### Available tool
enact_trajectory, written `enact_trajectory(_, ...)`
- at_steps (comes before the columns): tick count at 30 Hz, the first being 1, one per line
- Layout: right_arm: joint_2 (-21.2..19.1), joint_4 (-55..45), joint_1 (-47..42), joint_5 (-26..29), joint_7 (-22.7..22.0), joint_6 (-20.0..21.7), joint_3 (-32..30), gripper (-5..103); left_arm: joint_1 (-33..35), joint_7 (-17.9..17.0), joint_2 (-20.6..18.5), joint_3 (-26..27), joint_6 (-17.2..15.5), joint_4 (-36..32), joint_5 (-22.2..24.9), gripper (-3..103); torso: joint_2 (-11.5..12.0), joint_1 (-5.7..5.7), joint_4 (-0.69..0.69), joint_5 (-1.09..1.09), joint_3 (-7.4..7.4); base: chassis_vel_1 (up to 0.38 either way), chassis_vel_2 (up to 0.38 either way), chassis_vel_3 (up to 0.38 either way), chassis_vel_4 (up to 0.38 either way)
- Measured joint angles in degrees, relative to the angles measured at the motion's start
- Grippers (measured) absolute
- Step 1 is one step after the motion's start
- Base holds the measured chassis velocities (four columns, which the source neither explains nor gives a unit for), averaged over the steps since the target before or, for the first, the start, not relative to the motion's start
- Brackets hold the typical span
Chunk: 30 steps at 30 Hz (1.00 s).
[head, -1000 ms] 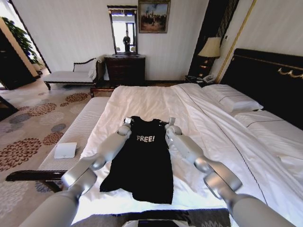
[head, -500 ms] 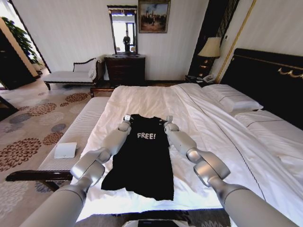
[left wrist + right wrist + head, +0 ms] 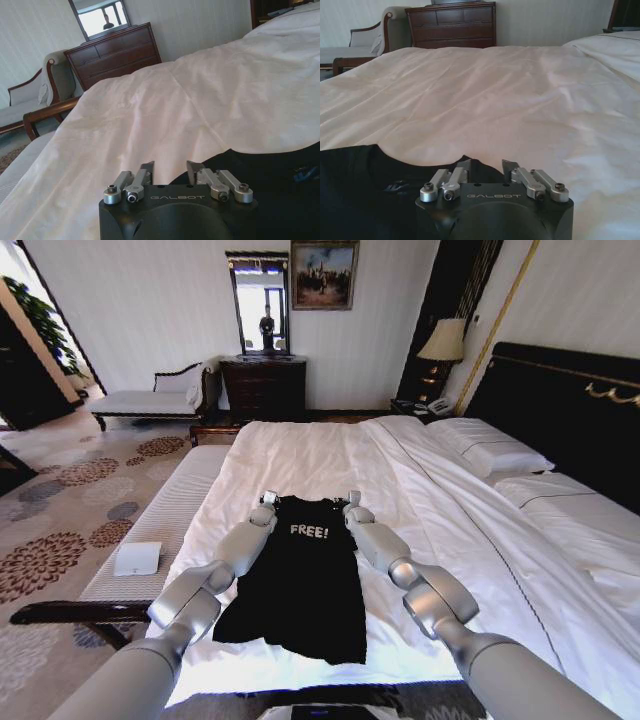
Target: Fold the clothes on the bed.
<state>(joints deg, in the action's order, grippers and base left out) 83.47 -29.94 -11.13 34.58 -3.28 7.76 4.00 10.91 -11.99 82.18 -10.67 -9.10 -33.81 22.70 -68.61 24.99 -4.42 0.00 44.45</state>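
Note:
The clothes, a black T-shirt (image 3: 300, 585) with white "FREE!" lettering, lie flat and narrow on the white bed (image 3: 300, 450), collar toward the far end. My left gripper (image 3: 268, 498) rests at the shirt's left shoulder and my right gripper (image 3: 352, 498) at its right shoulder. In the left wrist view the left gripper (image 3: 170, 167) stands open, its tips at the edge of the black shirt (image 3: 280, 170) where it meets the bed (image 3: 200, 100). The right wrist view shows the right gripper (image 3: 486, 165) open over the shirt (image 3: 350, 180) edge on the bed (image 3: 495, 90).
A pale striped bench (image 3: 170, 510) with a white box (image 3: 138, 558) runs along the bed's left side. White pillows (image 3: 490, 452) and a dark headboard (image 3: 570, 410) lie to the right. A dresser (image 3: 264, 385), a chaise (image 3: 150, 400) and a lamp (image 3: 445, 340) stand by the far wall.
Both arms have stretched forward and drawn inward, elbows closer to the shirt. The right gripper has shifted slightly toward the collar. The shirt has hardly moved.

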Motion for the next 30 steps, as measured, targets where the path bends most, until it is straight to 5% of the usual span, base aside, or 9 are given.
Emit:
enact_trajectory(2, -1.6, -4.6, -1.7, 2.1, -1.1, 0.8, 0.8, 44, 1.4, -1.0, -1.4, 0.1, 0.0, -3.6, 0.8, 55, 0.0, 0.0, 0.0, -0.01, 0.0, 0.0, 0.0, 0.0, 0.0)
enact_trajectory(4, -1.9, -5.4, -2.0, 2.5, -1.3, 1.0, 0.9, 44, 1.6, -1.2, -1.7, 0.1, 0.0, -4.2, 1.1, 55, 0.0, 0.0, 0.0, -0.02, 0.0, 0.0, 0.0, 0.0, 0.0)
enact_trajectory(6, -4.7, -13.5, -5.7, 6.7, -3.3, 2.8, 1.8, 61, 4.8, -2.9, -5.8, 0.0, -0.7, -12.1, 4.7, 66, 0.0, 0.0, -0.02, -0.01, -0.01, 0.0, 0.0, 0.0, 0.0)
enact_trajectory(9, -6.9, -19.7, -9.5, 9.4, -4.7, 3.8, 1.9, 66, 8.0, -4.0, -9.6, 0.1, -0.8, -18.9, 6.9, 72, 0.0, 0.0, -0.02, -0.02, 0.0, 0.0, 0.0, 0.0, 0.0)
enact_trajectory(13, -13.8, -34.2, -19.8, 12.9, -6.3, 5.2, -1.2, 83, 16.6, -4.9, -17.7, 0.9, -0.5, -32.5, 9.9, 92, 0.0, -0.01, 0.05, 0.0, -0.01, 0.0, 0.0, 0.0, 0.0)
enact_trajectory(18, -20.5, -45.8, -29.0, 13.0, -6.9, 5.6, -6.1, 99, 24.4, -4.8, -22.0, 4.2, -0.2, -42.7, 11.4, 100, 0.0, -0.02, -0.05, 0.0, -0.02, 0.0, 0.0, 0.0, 0.0)
enact_trajectory(30, -28.5, -67.9, -52.4, 8.9, -5.6, 5.0, -19.0, 100, 45.2, 0.0, -30.3, 15.3, 0.9, -60.0, 13.0, 100, 0.0, -0.04, 0.01, -0.01, -0.02, 0.0, 0.0, 0.0, 0.0)
